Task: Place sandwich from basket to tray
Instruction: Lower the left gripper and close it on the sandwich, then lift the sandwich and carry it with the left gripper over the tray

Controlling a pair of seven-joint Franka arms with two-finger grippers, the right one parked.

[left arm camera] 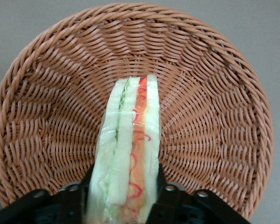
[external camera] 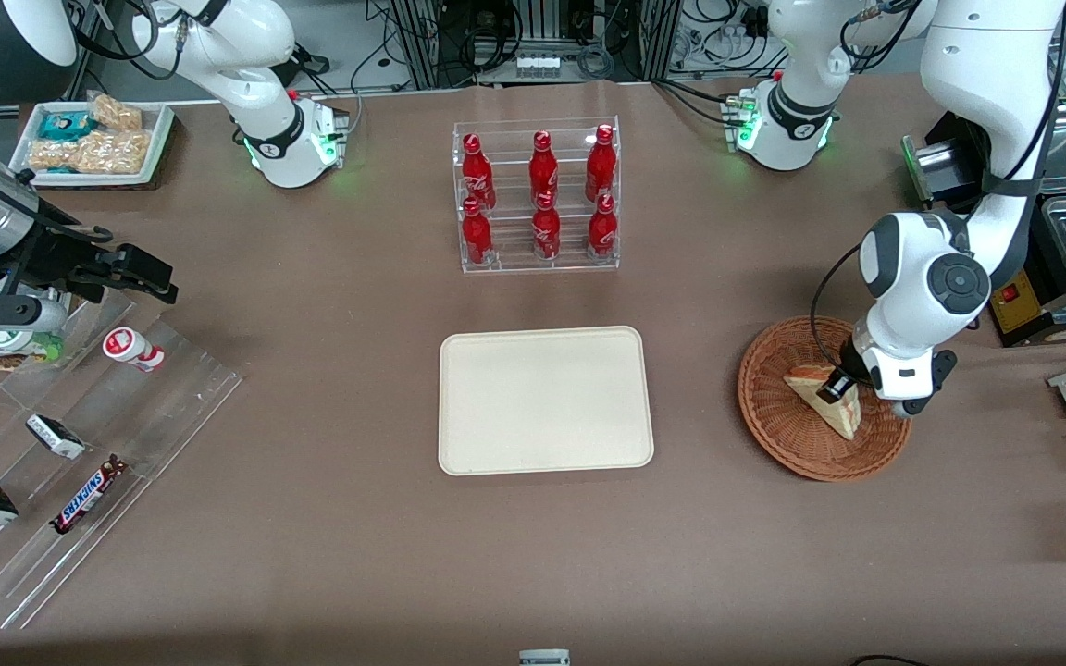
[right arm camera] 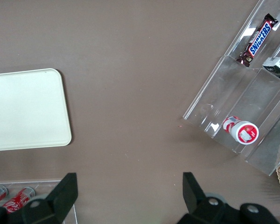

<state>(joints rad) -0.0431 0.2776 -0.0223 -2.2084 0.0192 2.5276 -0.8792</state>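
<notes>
Clamped between your gripper fingers, the sandwich remains inside the basket; lift and carry it toward nine o'clock onto the tray.

Table: brown cloth covered it edge to edge.
Rack frame: metal, cabled, at twelve o'clock.
</notes>
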